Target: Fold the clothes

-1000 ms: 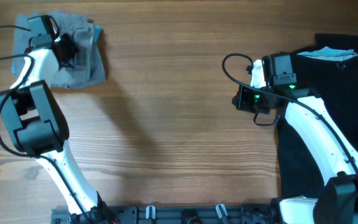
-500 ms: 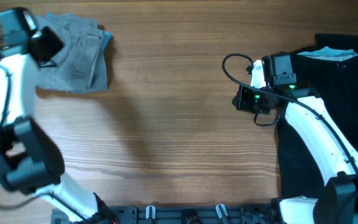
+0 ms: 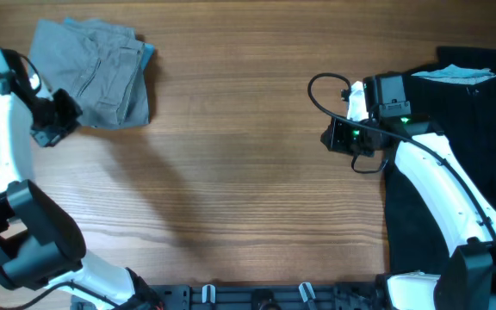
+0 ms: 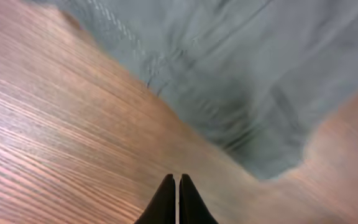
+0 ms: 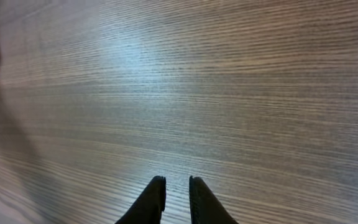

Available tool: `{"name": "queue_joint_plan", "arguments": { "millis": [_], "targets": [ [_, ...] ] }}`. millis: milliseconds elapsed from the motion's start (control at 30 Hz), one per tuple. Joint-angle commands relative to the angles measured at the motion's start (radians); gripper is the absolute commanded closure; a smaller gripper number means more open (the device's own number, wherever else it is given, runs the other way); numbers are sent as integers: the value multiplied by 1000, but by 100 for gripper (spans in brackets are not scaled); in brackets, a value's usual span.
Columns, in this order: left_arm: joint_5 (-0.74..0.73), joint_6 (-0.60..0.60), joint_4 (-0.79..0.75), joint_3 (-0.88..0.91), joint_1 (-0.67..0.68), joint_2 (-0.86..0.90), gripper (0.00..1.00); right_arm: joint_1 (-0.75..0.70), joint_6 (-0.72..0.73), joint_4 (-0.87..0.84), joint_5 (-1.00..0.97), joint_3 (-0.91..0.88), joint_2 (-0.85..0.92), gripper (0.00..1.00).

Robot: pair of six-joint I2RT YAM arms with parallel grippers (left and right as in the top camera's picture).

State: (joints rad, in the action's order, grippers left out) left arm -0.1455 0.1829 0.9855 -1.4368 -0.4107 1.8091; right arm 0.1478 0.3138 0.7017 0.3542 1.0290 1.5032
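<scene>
Risks snagging and unfolding the grey shorts at the far-left corner by swinging the left gripper, pressed together and empty just off their near hem, too low across them, or dragging several black garments along the right edge with the barely parted, empty right gripper.

The left claw sits at the far left, its fingers pressed together and gripping nothing. The right claw points left, its fingers a narrow gap apart, also empty.
</scene>
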Motion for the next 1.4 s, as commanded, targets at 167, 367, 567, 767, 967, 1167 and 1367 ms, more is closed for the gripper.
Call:
{"name": "queue_joint_plan", "arguments": {
  "millis": [167, 367, 567, 767, 967, 1167, 1367],
  "targets": [
    [45, -72, -351, 163, 57, 65, 96, -2, -1, -17, -16, 3, -6, 78],
    [-7, -71, -491, 163, 143, 76, 93, -2, -28, -66, -14, 3, -8, 76],
    [9, -71, -376, 162, 181, 53, 41, -2, -137, -76, 94, 3, -27, 68],
    [-19, -149, -88, 86, 152, -164, 59, -2, -157, -60, 146, 20, -248, 69],
    [-98, -257, -97, 71, 190, -608, 6, -2, -157, -155, -59, 37, -657, 7],
    [-97, -257, -98, 71, 196, -818, 0, -2, -152, -137, -63, 37, -824, 0],
    [-97, -257, -97, 71, 196, -919, 0, -2, 188, -116, -63, 37, -832, 0]
  ]
}}
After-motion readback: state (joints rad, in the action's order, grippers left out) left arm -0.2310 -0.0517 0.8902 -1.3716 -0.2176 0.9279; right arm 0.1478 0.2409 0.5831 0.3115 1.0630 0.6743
